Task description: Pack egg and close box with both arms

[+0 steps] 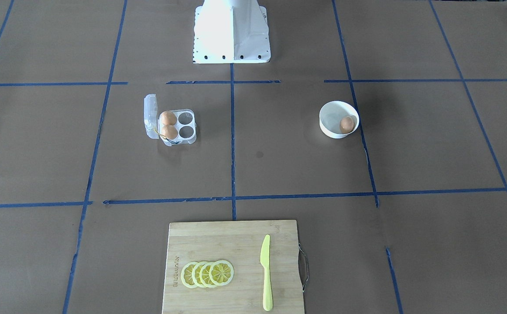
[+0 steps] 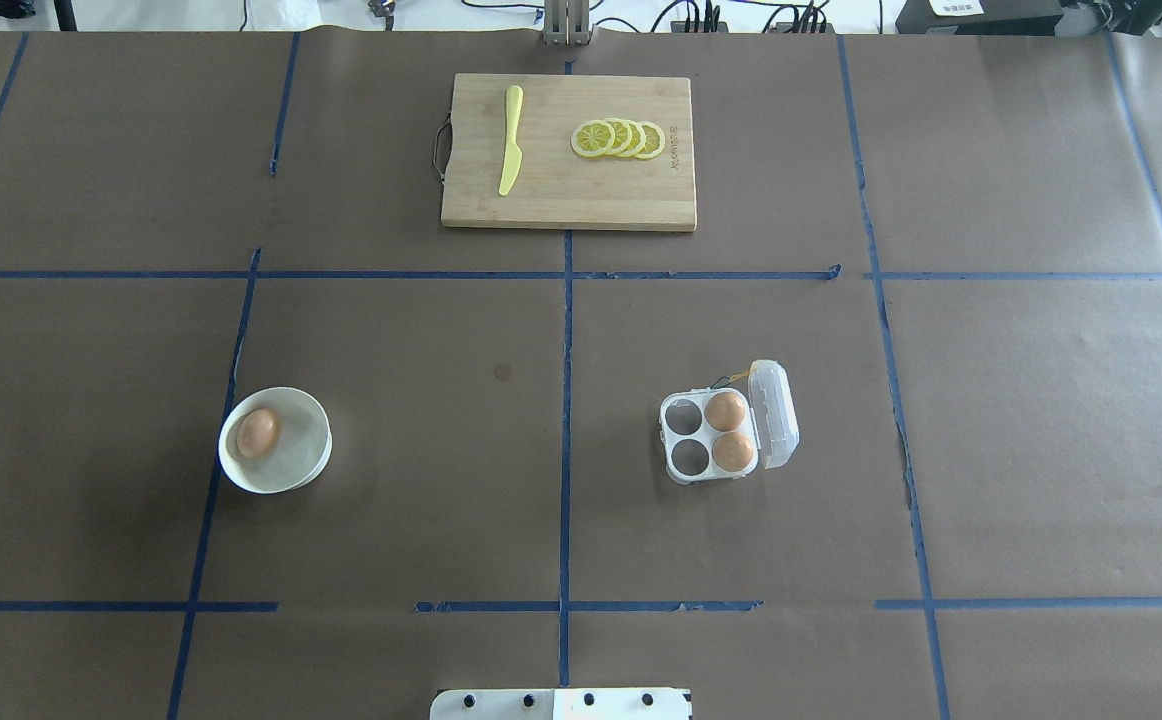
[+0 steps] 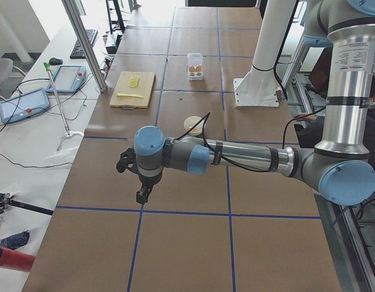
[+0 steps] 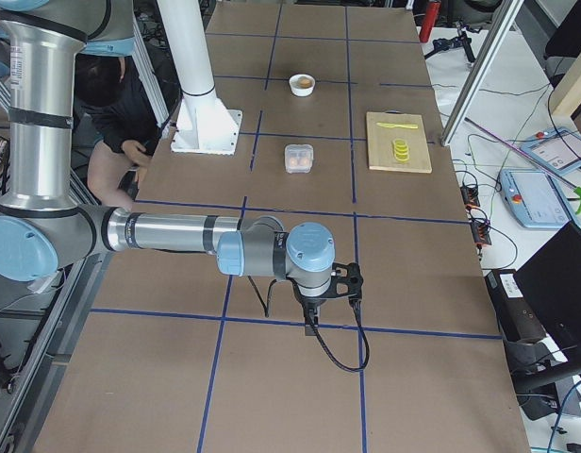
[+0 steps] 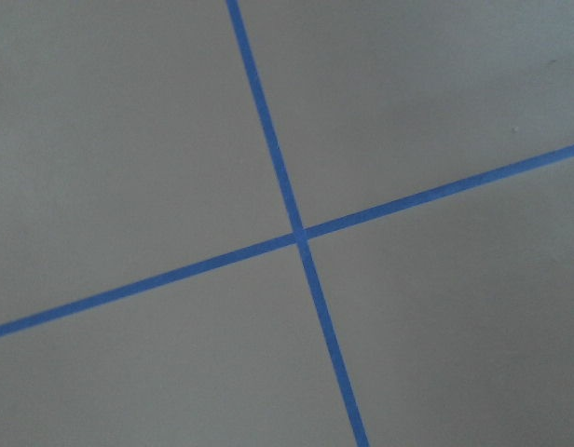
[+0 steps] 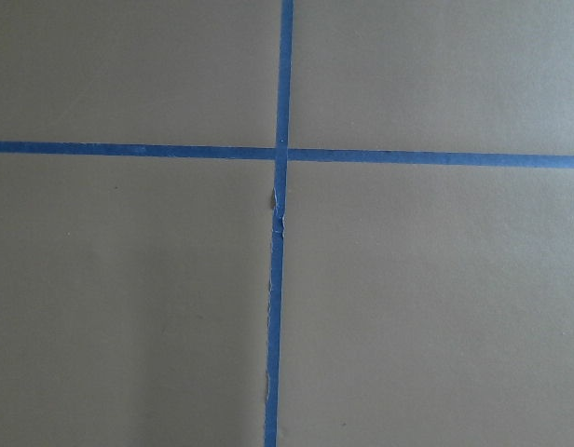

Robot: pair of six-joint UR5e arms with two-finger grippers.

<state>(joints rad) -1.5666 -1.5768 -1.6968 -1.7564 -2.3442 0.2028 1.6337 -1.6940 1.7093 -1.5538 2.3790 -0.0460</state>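
Observation:
The clear egg box (image 2: 686, 436) stands open on the table, its lid (image 2: 775, 416) tipped up on the far side from the bowl. Two tan eggs (image 2: 725, 411) (image 2: 733, 452) fill the two cells by the lid; the other two cells are empty. A third egg (image 2: 258, 432) lies in the white bowl (image 2: 313, 468). The box (image 1: 187, 124) and the bowl egg (image 1: 346, 124) also show in the front view. My left gripper (image 3: 141, 193) and right gripper (image 4: 312, 323) hang over bare table far from them; both are wide open.
A wooden cutting board (image 2: 568, 205) with a yellow knife (image 2: 511, 150) and lemon slices (image 2: 619, 138) lies at the table's far side. The white pedestal base (image 1: 231, 35) stands at the robot's side. Both wrist views show only brown paper and blue tape lines.

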